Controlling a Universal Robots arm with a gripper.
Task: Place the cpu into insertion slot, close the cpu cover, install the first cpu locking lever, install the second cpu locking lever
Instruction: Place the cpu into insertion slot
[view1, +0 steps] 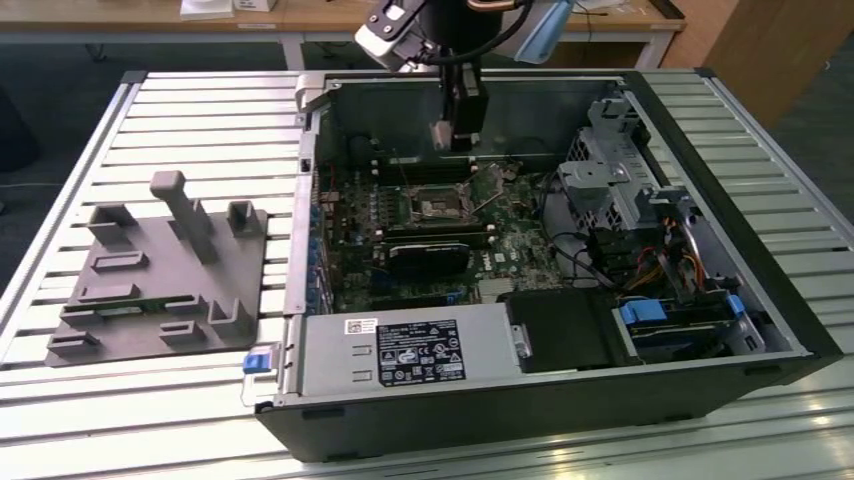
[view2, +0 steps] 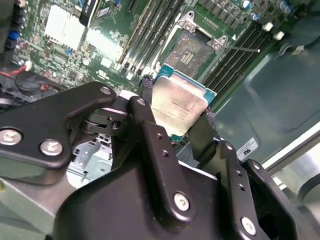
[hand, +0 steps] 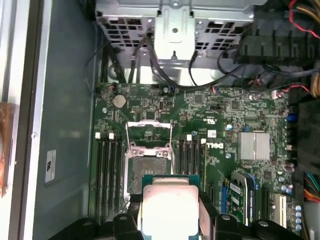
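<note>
The gripper (view2: 178, 101) pinches the cpu (view2: 176, 111) by two sides, up in the air. In the exterior view it hangs at 12 o'clock from the empty insertion slot (view1: 438, 207), not touching.

cpu (view2: 180, 107) between the jaws, near insertion slot (view2: 192, 50), memory slots (hand: 107, 162) on both sides of slot

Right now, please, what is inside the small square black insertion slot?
The insertion slot is empty, dark centre bare. In the first wrist view, the flat silver-grey cpu in the gripper hides one edge.
</note>
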